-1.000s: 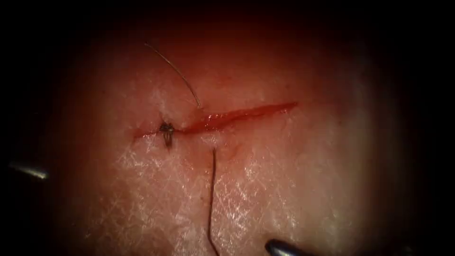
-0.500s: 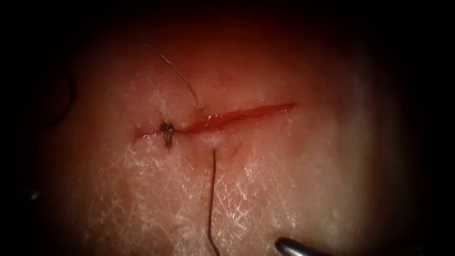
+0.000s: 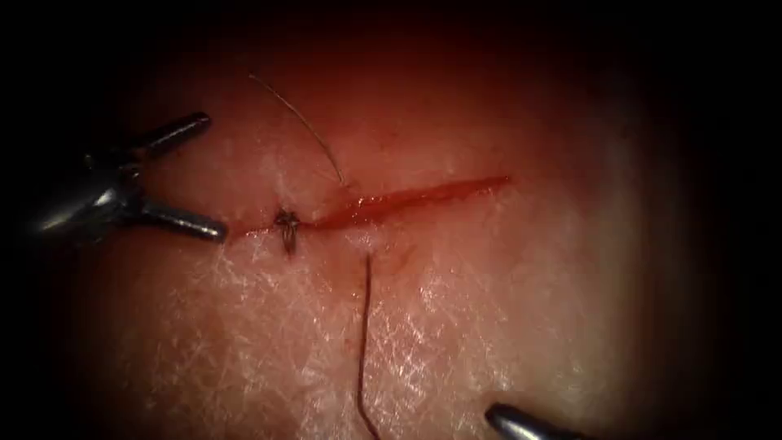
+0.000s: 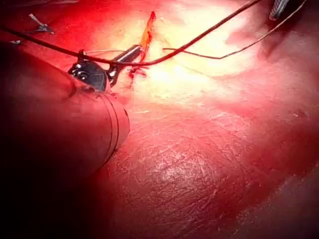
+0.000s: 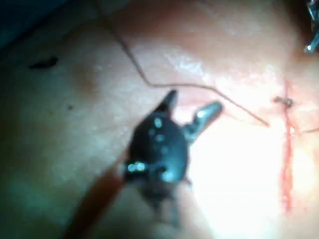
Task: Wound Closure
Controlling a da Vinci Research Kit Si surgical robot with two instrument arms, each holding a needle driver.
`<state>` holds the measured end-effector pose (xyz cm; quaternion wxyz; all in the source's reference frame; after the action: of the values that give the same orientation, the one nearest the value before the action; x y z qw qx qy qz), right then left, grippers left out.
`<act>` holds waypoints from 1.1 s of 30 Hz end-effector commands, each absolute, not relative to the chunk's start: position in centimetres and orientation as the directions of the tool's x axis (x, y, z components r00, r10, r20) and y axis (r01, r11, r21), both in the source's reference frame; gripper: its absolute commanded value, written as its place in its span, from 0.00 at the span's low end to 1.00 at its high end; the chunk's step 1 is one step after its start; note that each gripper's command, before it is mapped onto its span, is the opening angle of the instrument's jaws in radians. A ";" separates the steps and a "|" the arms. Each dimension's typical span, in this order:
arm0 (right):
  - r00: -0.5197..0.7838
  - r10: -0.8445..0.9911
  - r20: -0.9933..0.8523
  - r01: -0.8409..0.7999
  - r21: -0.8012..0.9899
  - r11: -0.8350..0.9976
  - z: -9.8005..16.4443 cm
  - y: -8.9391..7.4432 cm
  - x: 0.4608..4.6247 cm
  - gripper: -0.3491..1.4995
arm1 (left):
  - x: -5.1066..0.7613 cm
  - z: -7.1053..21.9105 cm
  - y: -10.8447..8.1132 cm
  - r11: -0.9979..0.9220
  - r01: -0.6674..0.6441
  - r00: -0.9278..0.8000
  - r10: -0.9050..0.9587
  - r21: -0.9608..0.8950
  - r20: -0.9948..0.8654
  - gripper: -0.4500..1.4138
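The left claw (image 3: 208, 175) sits spread wide and empty at the left end of the cut (image 3: 391, 204), one jaw tip almost touching it. The right claw (image 5: 192, 107) (seen from its own wrist) is likewise released, grasping nothing, beside the thread (image 3: 364, 326). That thread enters the tissue (image 3: 489, 310) just below the cut and emerges above it. A finished knot (image 3: 286, 222) sits near the cut's left end. I cannot find the needle.
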<state>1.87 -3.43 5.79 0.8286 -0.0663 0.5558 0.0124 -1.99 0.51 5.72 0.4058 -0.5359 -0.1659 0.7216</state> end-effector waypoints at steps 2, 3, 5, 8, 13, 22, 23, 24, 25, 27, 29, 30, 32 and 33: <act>0.377 -0.042 -0.925 -0.106 -0.089 0.990 5.8 -3.4 1.91 0.92 | -2.01 5.9 0.5 -0.586 -0.407 -0.082 0.787 -0.701 -0.611 0.70; 0.376 -0.038 -0.926 -0.114 -0.087 0.990 5.8 -3.4 1.91 0.92 | -1.99 6.0 0.4 -0.558 -0.410 -0.067 0.807 -0.721 -0.587 0.69; 0.385 -0.024 -0.923 -0.130 -0.080 0.988 5.7 -3.3 1.90 0.91 | -1.99 6.2 0.4 -0.486 -0.416 -0.030 0.852 -0.769 -0.523 0.66; 0.385 -0.020 -0.923 -0.135 -0.077 0.988 5.7 -3.2 1.91 0.91 | -2.02 6.3 0.4 -0.395 -0.420 0.016 0.897 -0.817 -0.442 0.66; 0.385 -0.015 -0.923 -0.138 -0.074 0.988 5.7 -3.3 1.93 0.91 | -2.08 6.4 0.5 -0.282 -0.425 0.069 0.937 -0.860 -0.342 0.66; 0.397 0.087 -0.914 -0.203 0.005 0.979 5.7 -2.7 2.03 0.84 | -2.08 6.4 0.5 -0.263 -0.395 0.127 0.933 -0.880 -0.336 0.67; 0.398 0.110 -0.911 -0.212 0.025 0.977 5.7 -2.6 2.04 0.84 | -2.06 6.4 0.4 -0.308 -0.391 0.103 0.922 -0.867 -0.374 0.66; 0.398 0.110 -0.911 -0.212 0.025 0.977 5.7 -2.6 2.04 0.84 | -2.06 6.4 0.4 -0.308 -0.391 0.103 0.922 -0.867 -0.374 0.66; 0.436 0.142 -0.889 -0.210 0.053 0.976 5.7 -2.3 2.04 0.86 | -2.04 6.3 0.4 -0.373 -0.383 0.069 0.901 -0.845 -0.429 0.66; 0.481 0.161 -0.862 -0.196 0.073 0.978 5.8 -2.1 2.03 0.88 | -2.04 6.2 0.3 -0.421 -0.378 0.045 0.881 -0.824 -0.471 0.66; 0.514 0.177 -0.839 -0.194 0.088 0.977 5.9 -1.8 2.01 0.88 | -2.05 6.0 0.3 -0.473 -0.377 0.021 0.855 -0.796 -0.518 0.66; 0.517 0.183 -0.836 -0.200 0.090 0.976 5.9 -1.7 2.01 0.87 | -2.07 6.0 0.3 -0.504 -0.375 0.007 0.838 -0.778 -0.546 0.66; 0.487 0.262 -0.833 -0.230 0.168 0.959 6.1 -1.5 2.06 0.86 | -2.15 5.8 0.2 -0.557 -0.366 -0.018 0.805 -0.746 -0.592 0.66; 0.473 0.301 -0.828 -0.242 0.207 0.948 6.2 -1.4 2.09 0.85 | -2.18 5.8 0.2 -0.566 -0.361 -0.023 0.800 -0.741 -0.600 0.66</act>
<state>2.03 -1.38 6.13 0.8519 0.0491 0.4895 0.1796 -2.15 0.18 5.64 0.4196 -0.5587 -0.1939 0.6887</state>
